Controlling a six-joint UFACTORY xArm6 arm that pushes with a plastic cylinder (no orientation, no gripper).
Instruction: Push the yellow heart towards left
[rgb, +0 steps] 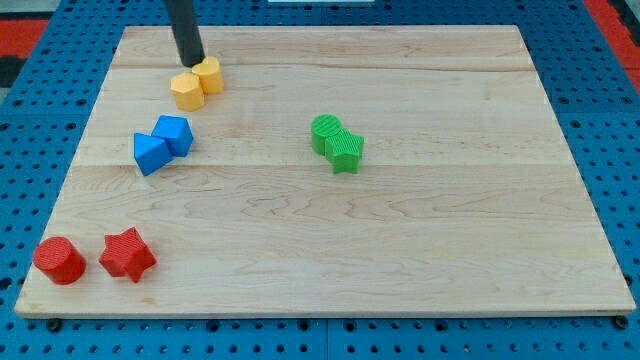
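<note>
Two yellow blocks lie touching near the board's upper left. The upper-right one looks like the yellow heart (186, 91). The lower-left one is a yellow pentagon-like block (209, 75). My dark rod comes down from the view's top, and my tip (191, 60) sits just above the pentagon-like block and at the left side of the heart, touching or nearly touching both.
A blue cube (174, 134) and a blue triangular block (150, 153) lie below the yellow pair. A green round block (325, 131) and a green star (344, 150) sit mid-board. A red cylinder (59, 260) and a red star (127, 254) lie at the lower left. The wooden board (450, 250) rests on a blue pegboard.
</note>
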